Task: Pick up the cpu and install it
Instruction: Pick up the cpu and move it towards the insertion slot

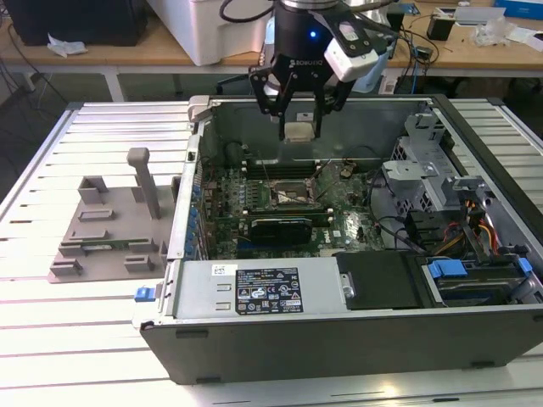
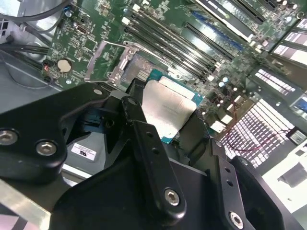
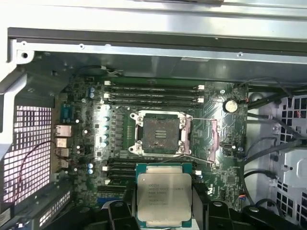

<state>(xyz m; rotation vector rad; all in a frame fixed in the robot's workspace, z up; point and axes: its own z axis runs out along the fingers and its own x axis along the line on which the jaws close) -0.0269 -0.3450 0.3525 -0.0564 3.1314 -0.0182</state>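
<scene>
Gripper (image 1: 299, 129): clamped on the cpu (image 3: 164, 197), gripped at its edges.
Cpu: held in the air above the motherboard (image 3: 122, 129), just beside the socket (image 3: 157, 133).
Socket: open, empty.
Progress: pick-up done; seating not yet done.

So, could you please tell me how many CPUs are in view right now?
1. The cpu is held in the tool, above the open computer case. The motherboard socket below is open and empty; a spare hidden elsewhere cannot be ruled out.
</scene>
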